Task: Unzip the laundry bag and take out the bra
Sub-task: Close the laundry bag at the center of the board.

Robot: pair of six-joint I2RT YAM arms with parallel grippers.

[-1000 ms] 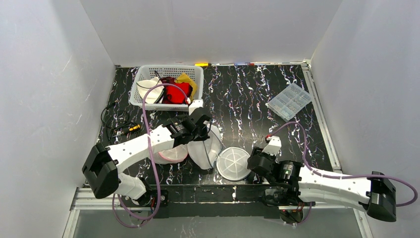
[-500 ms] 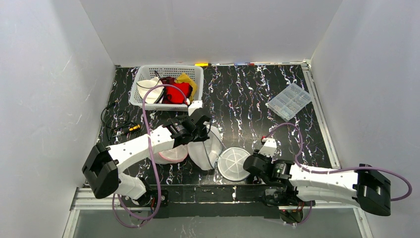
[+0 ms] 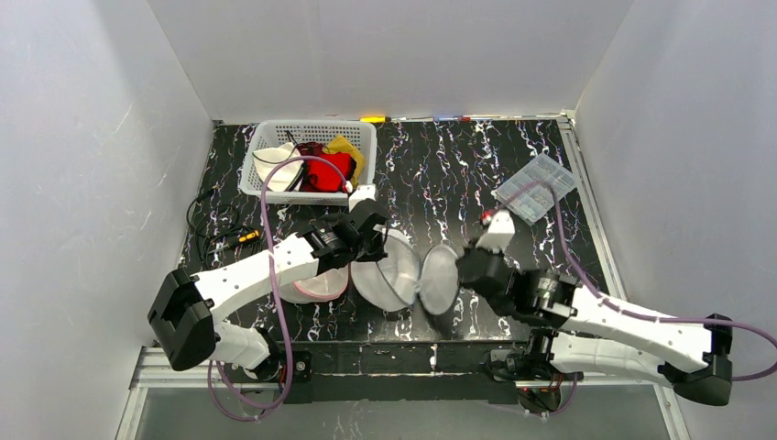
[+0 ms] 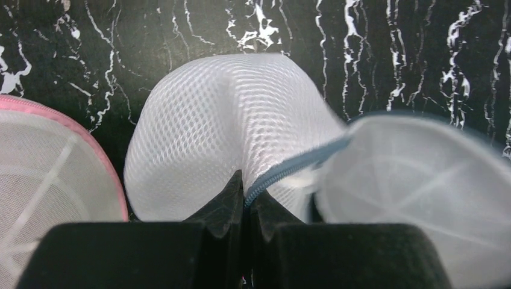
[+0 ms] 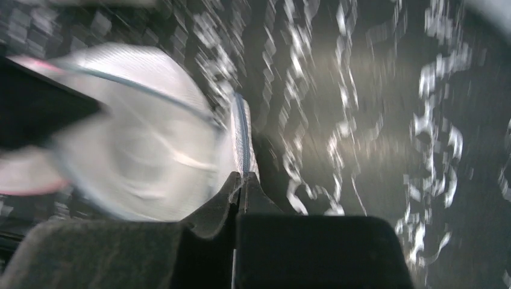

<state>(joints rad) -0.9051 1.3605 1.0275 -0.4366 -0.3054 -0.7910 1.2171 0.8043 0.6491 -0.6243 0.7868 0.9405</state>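
Since a second ago the right gripper point(image 3: 458, 272) has closed up and lifted one round half of the laundry bag point(image 3: 396, 278). That half lay flat near the front edge of the table point(image 3: 458, 174) then, and now stands on edge, hinged open beside the other half. Its jaws are pinched tight on the blue-trimmed rim of that half, which is blurred in the right wrist view. The left gripper point(image 3: 374, 244) is narrow too, clamped on the blue zip point(image 4: 289, 165) edge where the white mesh bulges up. The bag sits mid-table, just beside a pink-edged mesh bag point(image 3: 316, 286) on its left. A white basket point(image 3: 266, 190) of clothes stands at the back left, a clear box point(image 3: 536, 186) at the back right. The bra cannot be made out
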